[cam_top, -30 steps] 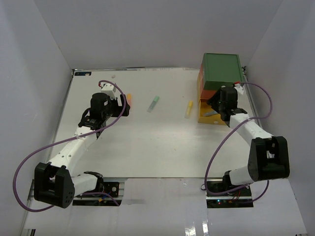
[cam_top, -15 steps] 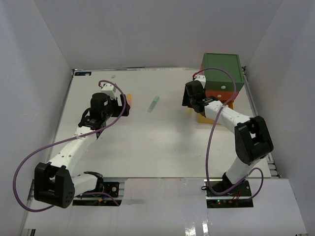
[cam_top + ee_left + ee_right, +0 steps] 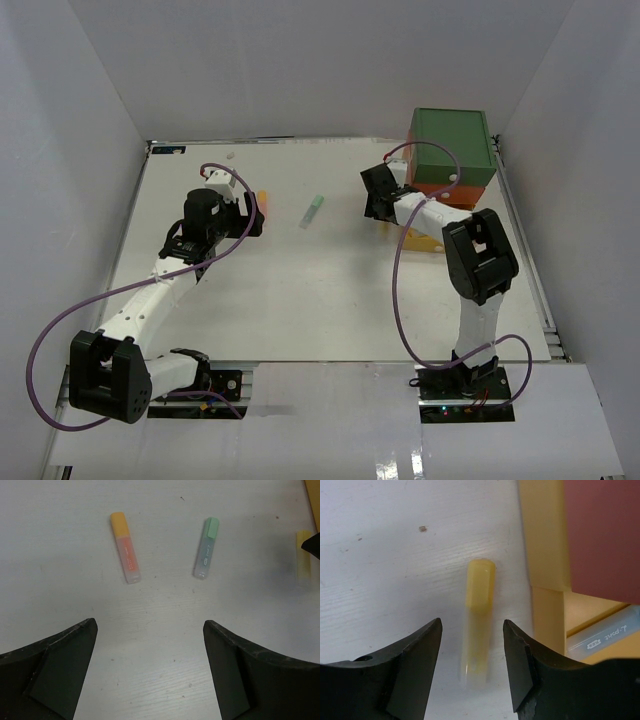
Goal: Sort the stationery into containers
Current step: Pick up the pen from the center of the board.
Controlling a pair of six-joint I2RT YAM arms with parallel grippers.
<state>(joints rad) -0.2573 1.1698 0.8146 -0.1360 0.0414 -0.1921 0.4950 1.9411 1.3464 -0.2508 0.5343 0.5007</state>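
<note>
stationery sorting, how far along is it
Done: at least one clear pen lies in the open yellow drawer. In hand: the open right fingers straddle a yellow highlighter beside that drawer, not yet gripped. Remaining: an orange highlighter and a green highlighter lie on the white table ahead of the open left fingers.

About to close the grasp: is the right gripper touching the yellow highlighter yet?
Apart. Right wrist view: the yellow highlighter lies between the fingers of the open right gripper, white table showing on both sides.
</note>
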